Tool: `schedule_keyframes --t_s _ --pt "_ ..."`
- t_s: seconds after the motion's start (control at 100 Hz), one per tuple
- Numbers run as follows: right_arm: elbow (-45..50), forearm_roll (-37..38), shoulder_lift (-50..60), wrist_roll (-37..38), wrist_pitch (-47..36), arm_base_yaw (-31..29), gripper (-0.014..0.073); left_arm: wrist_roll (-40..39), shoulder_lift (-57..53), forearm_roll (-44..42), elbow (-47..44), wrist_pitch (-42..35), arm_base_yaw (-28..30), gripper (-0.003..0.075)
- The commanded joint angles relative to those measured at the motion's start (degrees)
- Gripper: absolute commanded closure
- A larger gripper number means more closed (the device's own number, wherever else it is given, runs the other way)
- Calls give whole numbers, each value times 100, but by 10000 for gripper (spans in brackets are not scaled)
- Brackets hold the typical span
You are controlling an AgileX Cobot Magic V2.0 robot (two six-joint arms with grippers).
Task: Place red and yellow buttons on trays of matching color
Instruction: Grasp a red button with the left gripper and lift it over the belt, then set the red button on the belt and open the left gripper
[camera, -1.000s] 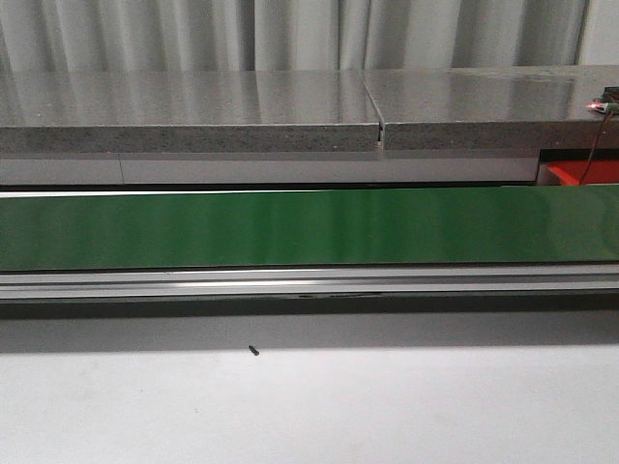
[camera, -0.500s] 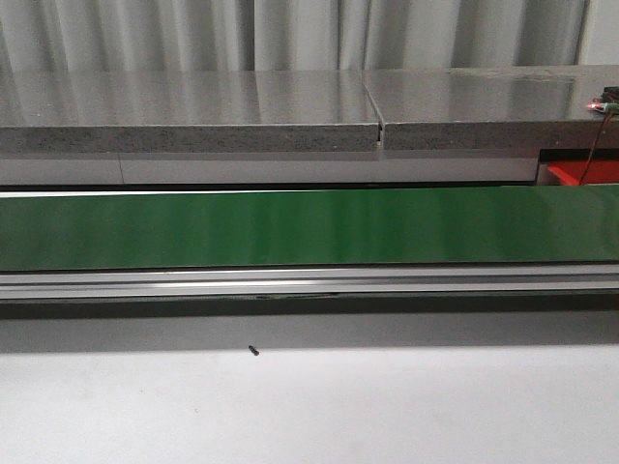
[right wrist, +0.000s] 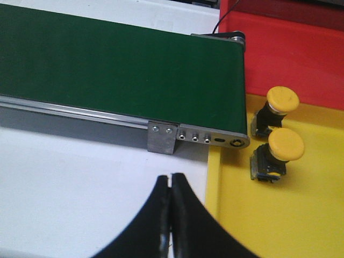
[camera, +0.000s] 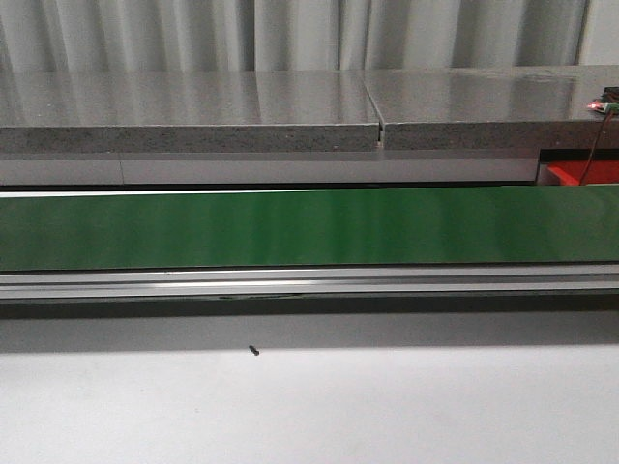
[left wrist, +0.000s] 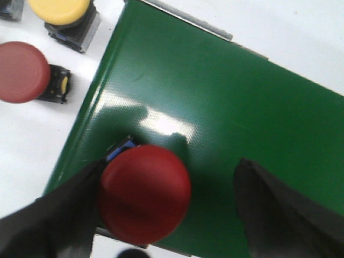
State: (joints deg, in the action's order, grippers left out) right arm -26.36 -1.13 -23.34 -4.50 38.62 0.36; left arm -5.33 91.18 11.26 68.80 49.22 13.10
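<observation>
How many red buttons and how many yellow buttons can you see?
Red buttons: 2, one on the green belt and one beside it
Yellow buttons: 3, one near the belt and two on the yellow tray
Total: 5

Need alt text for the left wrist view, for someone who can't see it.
A red button sits on the green belt near its edge, between the open left gripper's dark fingers. Off the belt, another red button and a yellow button rest on a white surface.
</observation>
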Motion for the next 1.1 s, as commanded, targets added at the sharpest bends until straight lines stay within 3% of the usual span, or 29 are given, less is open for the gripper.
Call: schedule_keyframes --t_s 0.0,0.41,0.71,1.09 --pt "-135 -3 -30 -5 -362 -46 659 240 -252 500 205 -149 -34 197" --pt "-135 -3 -30 -5 -362 -46 659 255 -968 184 205 -1 50 197" --pt "-135 -3 -30 -5 -356 -46 659 -124 -1335 -1168 205 455 76 197" --pt "-135 -3 -30 -5 -350 -46 659 89 -1312 -1040 205 662 1480 197"
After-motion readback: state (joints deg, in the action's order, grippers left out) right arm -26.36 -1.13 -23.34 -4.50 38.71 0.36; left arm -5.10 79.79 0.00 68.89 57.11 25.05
